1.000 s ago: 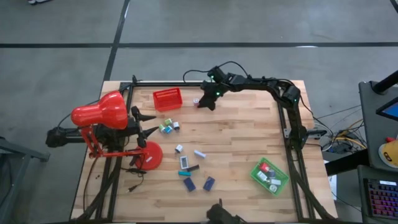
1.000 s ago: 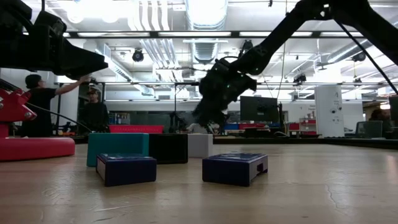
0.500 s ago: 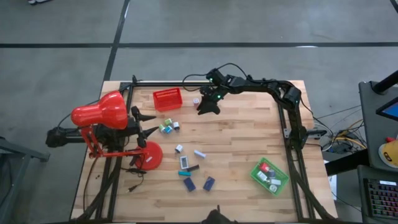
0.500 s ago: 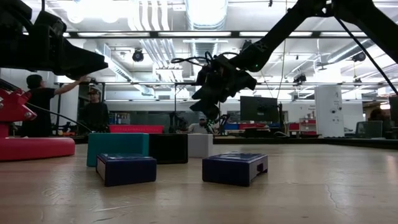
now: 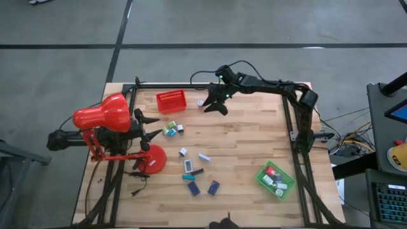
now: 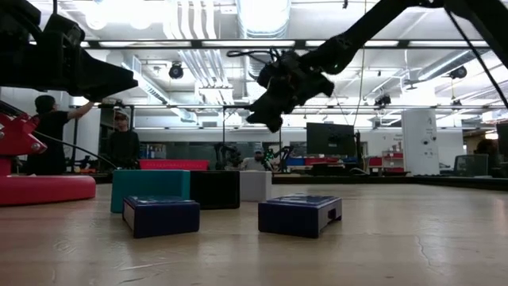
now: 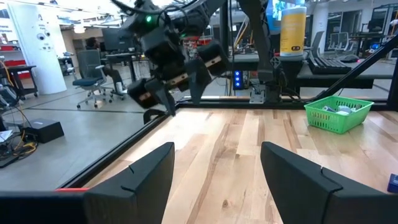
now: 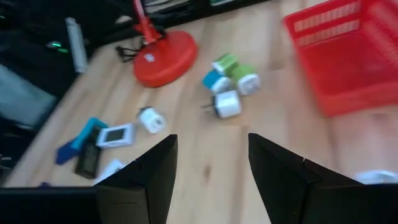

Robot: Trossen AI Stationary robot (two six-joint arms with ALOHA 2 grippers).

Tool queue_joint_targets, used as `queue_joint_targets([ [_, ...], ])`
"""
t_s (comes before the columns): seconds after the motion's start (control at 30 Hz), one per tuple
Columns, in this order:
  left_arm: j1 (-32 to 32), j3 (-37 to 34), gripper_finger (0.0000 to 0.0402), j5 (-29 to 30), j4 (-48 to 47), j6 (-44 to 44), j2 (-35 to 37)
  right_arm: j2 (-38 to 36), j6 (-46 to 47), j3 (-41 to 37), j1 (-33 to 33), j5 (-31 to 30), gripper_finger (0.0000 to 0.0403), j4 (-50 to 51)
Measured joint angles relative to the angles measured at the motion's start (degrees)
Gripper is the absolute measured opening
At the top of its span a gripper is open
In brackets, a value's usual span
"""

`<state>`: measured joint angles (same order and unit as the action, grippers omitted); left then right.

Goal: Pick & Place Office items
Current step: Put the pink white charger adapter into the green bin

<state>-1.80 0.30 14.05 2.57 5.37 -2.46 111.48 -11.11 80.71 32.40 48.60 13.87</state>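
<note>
Small office items lie scattered mid-table: a green, teal and white cluster (image 5: 172,130), white pieces (image 5: 183,151) (image 5: 203,156) and two navy blocks (image 5: 193,188) (image 5: 213,187). One white piece (image 5: 200,102) lies by the red basket (image 5: 171,102). My right gripper (image 5: 213,107) hangs open in the air just right of that piece, well above the table (image 6: 268,123), with nothing between its fingers (image 8: 211,149). My left gripper (image 5: 152,126) waits open at the table's left side (image 7: 217,149), level, beside the red lamp (image 5: 102,117).
A green tray (image 5: 276,180) with several small pieces stands at the near right. The lamp's round red base (image 5: 154,159) sits left of the scattered items. Bare wood lies between the basket and the green tray. People stand in the room beyond the table.
My right gripper has risen from some way above the table by the red basket to well above it and has rolled somewhat about its own axis. Its finger gap looks the same. Nothing on the table has moved.
</note>
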Motion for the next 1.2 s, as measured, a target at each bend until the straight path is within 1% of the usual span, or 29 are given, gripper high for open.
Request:
queue_joint_targets([
  [0.1, 0.0, 0.0, 0.0245, 0.01, 0.0, 0.01, 0.0, -3.91, -0.55, -2.91, -0.37, -5.44, 0.0189, -0.9],
  [0.23, 0.0, 0.0, 0.0245, -0.01, -0.01, 0.0, 0.0, -10.28, -0.24, -10.07, -1.07, -12.61, 0.0189, -6.63],
  [0.33, 0.0, 0.0, 0.0245, -0.01, -0.01, 0.01, -0.01, -15.82, 2.05, -17.52, -1.53, -18.99, 0.0189, -13.26],
  [0.5, 0.0, 0.0, 0.0245, 0.01, 0.0, 0.01, 0.0, -25.23, 7.29, -31.74, -2.69, -31.71, 0.0189, -25.35],
  [0.7, 0.0, 0.0, 0.0245, 0.01, 0.0, 0.0, 0.0, -38.13, 11.91, -46.84, -3.53, -48.17, 0.0189, -31.45],
  [0.77, 0.01, 0.0, 0.0245, 0.0, 0.0, 0.0, 0.0, -42.59, 13.07, -51.03, -3.59, -52.75, 0.0189, -33.21],
  [0.83, 0.0, 0.0, 0.0245, 0.01, -0.02, -0.01, 0.0, -46.68, 14.42, -54.79, -3.65, -54.64, 0.0189, -35.13],
  [0.97, 0.0, 0.02, 0.0245, -0.01, 0.0, 0.01, 0.0, -53.41, 15.59, -59.96, -3.69, -52.91, 0.0189, -36.08],
  [1.2, 0.0, 0.0, 0.0245, 0.01, 0.0, -0.01, 0.0, -61.83, 14.97, -64.75, -3.67, -52.8, 0.0189, -36.13],
])
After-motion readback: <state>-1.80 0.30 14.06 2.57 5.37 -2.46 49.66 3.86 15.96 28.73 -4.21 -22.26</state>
